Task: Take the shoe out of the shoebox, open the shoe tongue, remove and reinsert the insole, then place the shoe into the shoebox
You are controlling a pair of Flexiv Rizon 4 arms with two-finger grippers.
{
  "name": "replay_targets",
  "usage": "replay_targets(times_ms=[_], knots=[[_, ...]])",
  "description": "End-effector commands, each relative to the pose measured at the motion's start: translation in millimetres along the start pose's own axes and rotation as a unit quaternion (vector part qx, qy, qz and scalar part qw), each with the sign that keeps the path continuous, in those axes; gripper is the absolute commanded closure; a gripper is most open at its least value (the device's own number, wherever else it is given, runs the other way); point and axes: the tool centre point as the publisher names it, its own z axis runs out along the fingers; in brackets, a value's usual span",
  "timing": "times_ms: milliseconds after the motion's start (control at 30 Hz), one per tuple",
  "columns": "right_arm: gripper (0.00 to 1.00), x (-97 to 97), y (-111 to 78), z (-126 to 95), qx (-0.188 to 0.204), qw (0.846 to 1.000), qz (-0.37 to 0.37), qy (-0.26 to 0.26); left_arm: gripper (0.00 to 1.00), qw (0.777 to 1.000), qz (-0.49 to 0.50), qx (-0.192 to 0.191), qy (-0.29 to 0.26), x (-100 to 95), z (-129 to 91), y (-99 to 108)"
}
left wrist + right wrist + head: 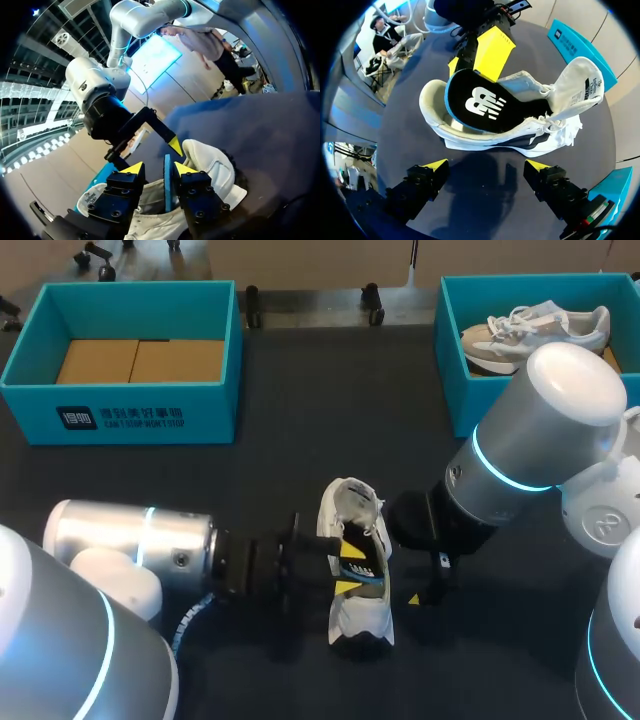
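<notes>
counting what's on the table: two arms, two grippers, two teal boxes, two shoes, one insole.

shoe point(360, 620) in play is white and sits upright on its sole mid-table, between the two grippers, outside both boxes. its tongue point(577, 82) is flipped up at the far end. the insole point(485, 102) has a black top and a blue rim. it's tilted up on edge inside the shoe opening, with the heel end poking above the collar.

left arm point(130, 540) comes in low from the left. the left gripper point(348, 568) is right at the shoe opening, fingers set narrow. in the left wrist view the insole's blue edge runs between them, hard against one finger with a visible gap to the other, so it's not clamped.

right arm point(530, 440) reaches in from the right. the right gripper point(487, 167) is spread wide and holds nothing. it's just beside the shoe's outer side, not touching.

left box point(120, 410) is at the far left and has brown cardboard point(140, 360) on its floor. right box point(452, 390) is at the far right and holds the second shoe point(535, 330), pale and lying on its side.

surface is a dark matte table point(280, 440).
</notes>
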Motion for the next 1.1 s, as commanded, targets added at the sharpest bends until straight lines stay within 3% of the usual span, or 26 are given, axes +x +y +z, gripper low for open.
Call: replay_targets(times_ms=[33,400,1100], knots=[[0.0,1.3,0.2,1,0.0,1.0,0.0,-0.002,0.63,1.0,-0.004,0.001,0.019,-1.0,-12,-5],[0.0,1.3,0.2,1,0.0,1.0,0.0,-0.002,0.62,0.996,-0.013,-0.008,0.088,9.0,-31,-7],[0.0,1.3,0.2,1,0.0,1.0,0.0,-0.002,0.61,0.963,-0.019,-0.072,0.26,-4.9,-65,-10]])
